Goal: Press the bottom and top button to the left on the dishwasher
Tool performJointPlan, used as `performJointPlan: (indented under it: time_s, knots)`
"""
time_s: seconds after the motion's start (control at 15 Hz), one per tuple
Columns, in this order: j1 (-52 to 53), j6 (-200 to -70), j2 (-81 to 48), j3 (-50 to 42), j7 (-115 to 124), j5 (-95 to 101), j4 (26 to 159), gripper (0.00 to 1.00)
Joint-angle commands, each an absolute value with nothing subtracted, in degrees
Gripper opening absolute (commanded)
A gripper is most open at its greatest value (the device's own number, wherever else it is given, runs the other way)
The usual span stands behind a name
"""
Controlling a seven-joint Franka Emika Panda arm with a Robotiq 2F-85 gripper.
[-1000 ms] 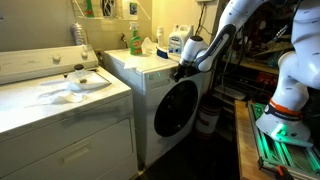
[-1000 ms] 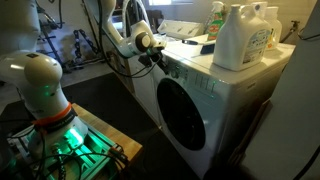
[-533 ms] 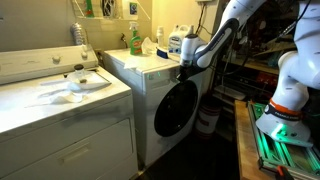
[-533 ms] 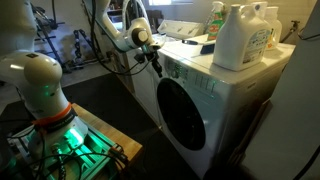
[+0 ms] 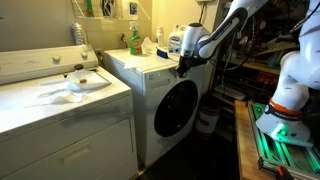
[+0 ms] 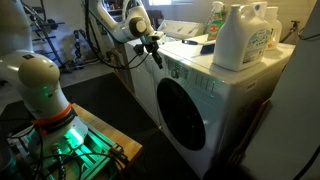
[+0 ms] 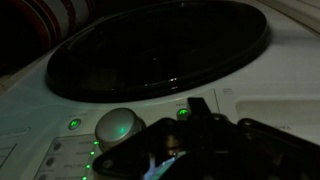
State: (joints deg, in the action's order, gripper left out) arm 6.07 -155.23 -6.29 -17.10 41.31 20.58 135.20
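The dark floor (image 6: 105, 105) carries the white washing machine (image 6: 240, 110) and, just beside it, a wider white appliance (image 5: 60, 125).

Your wrist view is very dim: the washing machine (image 7: 290, 60) shows mainly by the small green lamps (image 7: 74, 124) below its dark door (image 7: 160, 50), and the gripper (image 7: 172, 158) close to the lens is a soft black mass, probably out of focus. In both exterior views you get soft indoor light on the washing machine's white top, deep shadow on the floor (image 6: 110, 110) before it, and a green glow (image 5: 283, 140) beside it.
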Motion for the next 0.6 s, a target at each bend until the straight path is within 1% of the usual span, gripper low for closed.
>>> performJointPlan:
  time_s: [0.0,0.27,0.53]
  knots:
    - [2.1,-157.1,-4.3,-13.4,39.7,18.4,136.5,0.0]
    - [0.2,-157.2,-5.3,-11.3,39.1,15.7,135.2,0.0]
    - [-0.6,-158.7,-5.9,-11.5,41.1,17.8,134.4,0.0]
